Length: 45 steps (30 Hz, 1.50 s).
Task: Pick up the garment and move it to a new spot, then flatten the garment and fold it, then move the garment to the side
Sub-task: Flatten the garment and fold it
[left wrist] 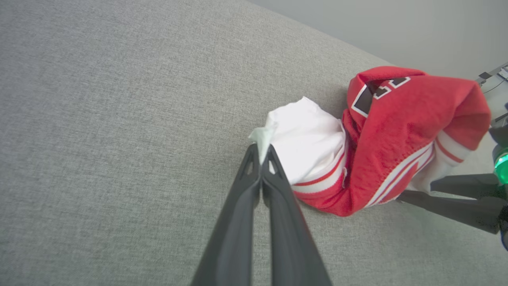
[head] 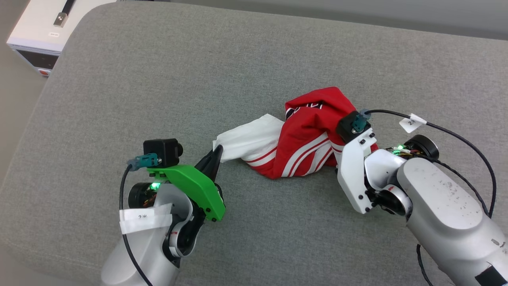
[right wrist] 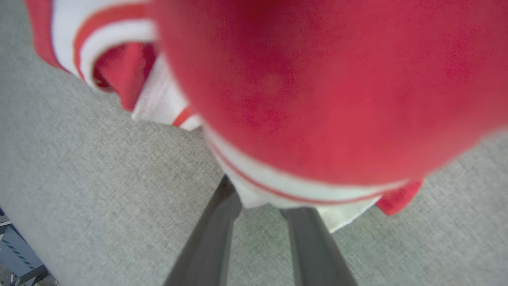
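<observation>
On the grey cushion [head: 254, 59], main item: the garment [head: 313, 135], a red jersey with white sleeves and red-and-white striped trim. We list it as bunched in a heap near the cushion's middle, between the two arms.
Lettering: black with a white outline, partly folded in at the top of the heap.
Left gripper [left wrist: 262, 153]: jaws clenched on the tip of a white sleeve, which stretches out from the heap toward it.
Right gripper [right wrist: 262, 206]: fingers [right wrist: 214, 238] stand apart, their tips hidden under the striped hem at the heap's right side. We cannot tell whether they grasp the cloth.
Beyond the cushion: a white box [head: 39, 31], past the far left corner in the head view.
</observation>
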{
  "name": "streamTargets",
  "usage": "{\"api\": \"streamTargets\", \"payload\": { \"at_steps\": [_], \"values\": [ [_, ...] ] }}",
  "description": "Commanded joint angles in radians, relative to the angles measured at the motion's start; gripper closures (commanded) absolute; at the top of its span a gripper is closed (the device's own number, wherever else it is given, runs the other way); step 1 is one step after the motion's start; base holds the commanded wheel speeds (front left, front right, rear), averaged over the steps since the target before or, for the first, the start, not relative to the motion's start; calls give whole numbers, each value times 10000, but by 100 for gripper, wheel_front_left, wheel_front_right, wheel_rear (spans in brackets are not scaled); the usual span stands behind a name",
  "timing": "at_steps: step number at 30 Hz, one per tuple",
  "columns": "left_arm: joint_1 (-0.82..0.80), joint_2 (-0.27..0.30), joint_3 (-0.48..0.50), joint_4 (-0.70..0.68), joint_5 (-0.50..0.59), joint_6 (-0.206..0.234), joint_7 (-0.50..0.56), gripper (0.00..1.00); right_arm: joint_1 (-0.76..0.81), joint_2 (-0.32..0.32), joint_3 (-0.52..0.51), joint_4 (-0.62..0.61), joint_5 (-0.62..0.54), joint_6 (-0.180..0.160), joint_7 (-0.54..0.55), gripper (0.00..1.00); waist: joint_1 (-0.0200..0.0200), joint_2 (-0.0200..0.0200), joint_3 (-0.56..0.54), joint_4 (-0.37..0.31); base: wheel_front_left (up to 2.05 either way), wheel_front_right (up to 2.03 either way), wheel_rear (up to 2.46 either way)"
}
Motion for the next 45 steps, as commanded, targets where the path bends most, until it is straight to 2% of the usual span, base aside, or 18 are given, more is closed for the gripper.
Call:
{"api": "streamTargets", "payload": {
  "at_steps": [1,6,12,18,24,30,38,39,40,43,44,45],
  "values": [
    [-130,57,36,20,76,-41,-89,100,106,-64,158,221,177,-7,-92,100,0,0,-43,-40,0,0,0],
    [-46,171,139,154,29,38,-137,100,172,-486,90,113,578,-7,-558,100,0,0,-334,-215,0,0,0],
    [129,419,406,261,-26,231,-278,100,691,-1385,-629,-381,929,-7,-1118,100,0,0,-789,-591,0,0,0],
    [356,620,548,191,-73,340,-350,100,1575,-2427,-2010,-791,804,-7,-1467,100,0,0,-1163,-938,0,0,0],
    [605,755,620,43,-133,442,-359,100,2644,-3341,-4051,-698,-153,-7,-1402,100,0,0,-1362,-1174,0,0,0],
    [760,892,643,-98,-171,517,-279,100,3512,-3378,-5905,-653,-1212,-7,-942,100,0,0,-1283,-1285,0,0,0],
    [1013,968,374,216,-312,594,428,100,3937,-2426,-6667,-1163,-1464,-7,-690,100,0,0,-1142,-1397,0,0,0],
    [1041,982,325,251,-305,586,489,100,3926,-2316,-6721,-1203,-1481,-7,-731,66,0,0,-1142,-1405,0,0,0],
    [1075,990,287,296,-294,592,523,100,3907,-2227,-6771,-1267,-1576,-7,-848,0,0,0,-1148,-1410,0,0,0],
    [1120,980,206,454,-273,560,512,100,3890,-1967,-6913,-1354,-1662,-7,-1153,0,0,0,-1214,-1405,0,0,0],
    [1125,987,162,514,-230,557,495,63,3894,-1871,-6955,-1411,-1637,-7,-1326,0,0,0,-1281,-1393,0,0,0],
    [1134,1005,128,540,-171,578,467,0,3904,-1806,-6987,-1473,-1613,-7,-1469,0,0,0,-1332,-1387,0,0,0]
  ]
}}
